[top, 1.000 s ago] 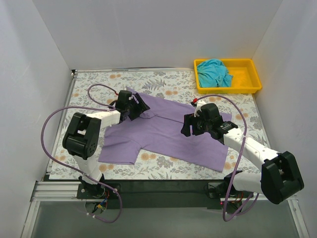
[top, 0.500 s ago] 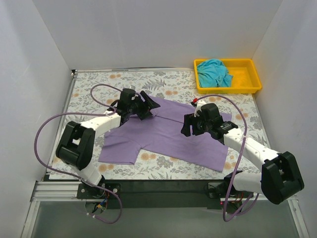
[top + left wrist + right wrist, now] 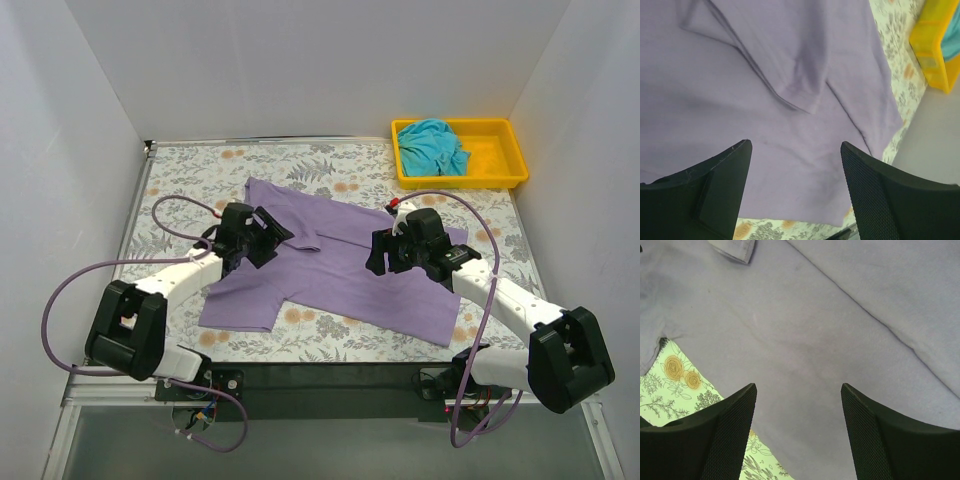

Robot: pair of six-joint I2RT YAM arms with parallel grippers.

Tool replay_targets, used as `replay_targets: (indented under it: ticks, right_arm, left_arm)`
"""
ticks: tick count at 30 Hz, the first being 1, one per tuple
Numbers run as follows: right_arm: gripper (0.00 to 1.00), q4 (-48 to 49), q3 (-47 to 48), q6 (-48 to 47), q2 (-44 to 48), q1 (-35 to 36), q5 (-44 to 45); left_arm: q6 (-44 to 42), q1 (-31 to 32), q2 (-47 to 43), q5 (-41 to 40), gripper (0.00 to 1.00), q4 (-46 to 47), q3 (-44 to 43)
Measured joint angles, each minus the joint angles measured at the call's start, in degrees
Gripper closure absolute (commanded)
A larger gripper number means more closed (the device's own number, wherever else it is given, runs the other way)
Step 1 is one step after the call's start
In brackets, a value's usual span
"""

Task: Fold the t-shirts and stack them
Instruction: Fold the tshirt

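Observation:
The lavender-purple t-shirt (image 3: 335,270) lies spread flat in the middle of the table, with a few creases. My left gripper (image 3: 272,238) is open and empty, hovering over the shirt's far-left part; in the left wrist view (image 3: 795,145) purple cloth (image 3: 790,75) and a strip of floral tabletop show between the fingers. My right gripper (image 3: 380,258) is open and empty over the shirt's middle-right; it shows the same in the right wrist view (image 3: 798,386), above the cloth (image 3: 815,330). The teal-turquoise t-shirt (image 3: 433,146) lies crumpled in the yellow tray (image 3: 512,166).
The yellow tray stands at the far right corner and also shows in the left wrist view (image 3: 930,47). The floral tabletop (image 3: 180,200) is bounded by white walls on three sides. Purple cables loop beside both arms.
My left gripper has drawn back toward the near left, and the shirt's far-left corner now lies flat in view. The right arm has not moved.

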State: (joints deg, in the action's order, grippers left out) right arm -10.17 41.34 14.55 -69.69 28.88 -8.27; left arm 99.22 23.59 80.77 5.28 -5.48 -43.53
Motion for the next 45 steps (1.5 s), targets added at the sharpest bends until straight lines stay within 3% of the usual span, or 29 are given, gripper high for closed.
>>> replay_targets:
  ticks: [8,18,20,37,40,41,45]
  right_arm:
    - [0.38,-0.3,0.0,-0.3,0.3,0.0,0.4]
    - [0.38,-0.4,0.0,-1.0,1.0,-0.1,1.0]
    - [0.38,-0.4,0.0,-1.1,1.2,-0.1,1.1]
    - [0.39,-0.7,-1.7,-1.2,1.9,-0.8,2.1]
    - [0.39,-0.8,-1.8,-1.2,1.9,-0.8,2.1]
    - [0.39,-0.8,-1.8,-1.2,1.9,-0.8,2.1]
    - [0.39,-0.8,-1.8,-1.2,1.9,-0.8,2.1]
  left_arm:
    - [-2.8,-10.7,1.7,-2.6,0.55,-1.3,-0.6]
    - [-5.7,-10.7,14.0,-3.0,0.56,-1.0,-7.6]
    - [-6.2,-10.7,15.6,-3.1,0.6,-1.0,-9.1]
    - [-10.5,-10.7,23.1,-6.0,0.56,-2.0,-15.6]
    - [-10.7,-10.7,23.2,-6.0,0.61,-2.2,-15.6]
    - [-10.9,-10.7,23.3,-6.0,0.68,-2.3,-15.6]
    - [-11.3,-10.7,23.4,-6.0,0.72,-2.6,-15.6]
